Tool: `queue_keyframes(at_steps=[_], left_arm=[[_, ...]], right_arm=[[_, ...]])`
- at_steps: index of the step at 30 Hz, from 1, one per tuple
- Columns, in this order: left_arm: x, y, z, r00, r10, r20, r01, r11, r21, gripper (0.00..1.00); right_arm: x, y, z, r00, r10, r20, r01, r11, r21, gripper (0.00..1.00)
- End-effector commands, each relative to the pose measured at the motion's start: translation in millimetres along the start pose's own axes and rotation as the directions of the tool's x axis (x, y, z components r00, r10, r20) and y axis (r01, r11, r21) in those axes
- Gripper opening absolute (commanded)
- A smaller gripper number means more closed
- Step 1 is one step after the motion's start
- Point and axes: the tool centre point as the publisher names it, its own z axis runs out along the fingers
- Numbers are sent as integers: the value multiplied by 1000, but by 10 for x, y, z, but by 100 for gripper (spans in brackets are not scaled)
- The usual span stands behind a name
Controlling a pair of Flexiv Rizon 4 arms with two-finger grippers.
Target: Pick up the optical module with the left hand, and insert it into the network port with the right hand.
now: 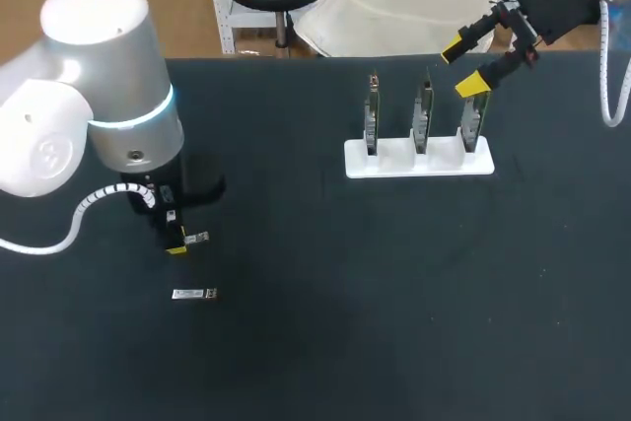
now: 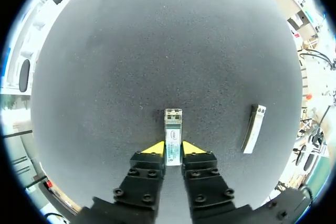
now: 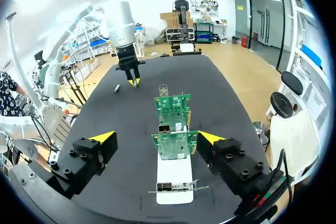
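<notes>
While the left gripper (image 2: 173, 148) is clamping the optical module (image 2: 173, 129) by one end, both yellow tips pressing its long sides, most of the body is sticking out ahead of the fingers. That's good, since it's the part the R arm needs. Whether it's sitting on the table (image 1: 315, 342) or riding just above it, I can't tell. A spare module (image 2: 253, 128) is lying beside it, apart, w/ nothing gripping it.

The right gripper (image 1: 465, 66) is hanging spread wide & empty over the right-hand card (image 1: 473, 125) of the white rack (image 1: 419, 163), well apart from the L arm.

I'm judging the step in hand as lift & bring over for handover. Doing it well means:
- raising straight up w/ no sideways drag, so the module isn't twisting in the pinch or nudging the spare
- holding it level, free end pointing toward the R side
- R fingers closing on the free length before L is letting go

A network port (image 3: 164, 128) is showing as a small metal cage at the top edge of the middle card, so any tilt picked up now is probably costing alignment at insertion.
</notes>
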Motion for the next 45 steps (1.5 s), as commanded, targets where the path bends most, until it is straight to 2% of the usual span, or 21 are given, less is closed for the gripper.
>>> queue_keyframes(at_steps=[1,5,8,12,14,16,20,23,25,27,29,30,32,33,34,35,38,42,45], left_arm=[[-20,23,82,1000,3,0,-3,1000,3,0],[-50,58,42,1000,4,6,-4,1000,-5,0],[-103,136,-39,999,-16,50,18,999,-29,0],[-161,335,-208,981,-120,153,131,990,-60,0],[-166,454,-324,960,-175,217,196,978,-77,0],[-163,585,-461,931,-230,284,265,960,-91,0],[-218,852,-793,850,-293,439,376,919,-116,0],[-365,1039,-1083,792,-272,547,409,901,-143,0],[-478,1163,-1243,767,-274,580,438,884,-162,0],[-599,1295,-1395,710,-275,648,474,867,-152,0],[-749,1419,-1549,666,-258,699,492,857,-153,0],[-842,1469,-1627,648,-235,724,484,861,-154,0],[-1037,1548,-1768,631,-185,754,465,868,-175,0],[-1180,1598,-1867,601,-153,785,455,873,-177,0],[-1250,1621,-1916,585,-142,799,453,874,-176,0],[-1398,1665,-2007,553,-113,826,444,878,-177,0],[-1722,1726,-2192,516,-44,856,412,888,-202,0],[-2039,1747,-2379,451,20,892,362,910,-203,0],[-2249,1723,-2498,417,69,906,317,923,-217,0]], right_arm=[[3,-10,3,1000,-2,2,2,1000,-1,100],[3,-10,3,1000,-2,2,2,1000,-1,100],[3,-10,3,1000,-2,2,2,1000,-1,100],[3,-10,3,1000,-2,2,2,1000,-1,100],[3,-10,3,1000,-2,2,2,1000,-1,100],[3,-10,3,1000,-2,2,2,1000,-1,100],[3,-10,3,1000,-2,2,2,1000,-1,100],[3,-10,3,1000,-2,2,2,1000,-1,100],[3,-10,3,1000,-2,2,2,1000,-1,100],[3,-10,3,1000,-2,2,2,1000,-1,100],[3,-10,3,1000,-2,2,2,1000,-1,100],[3,-10,3,1000,-2,2,2,1000,-1,100],[3,-10,3,1000,-2,2,2,1000,-1,100],[3,-10,3,1000,-2,2,2,1000,-1,100],[3,-10,3,1000,-2,2,2,1000,-1,100],[3,-10,3,1000,-2,2,2,1000,-1,100],[3,-10,3,1000,-2,2,2,1000,-1,100],[3,-10,3,1000,-2,2,2,1000,-1,100],[3,-10,3,1000,-2,2,2,1000,-1,100]])
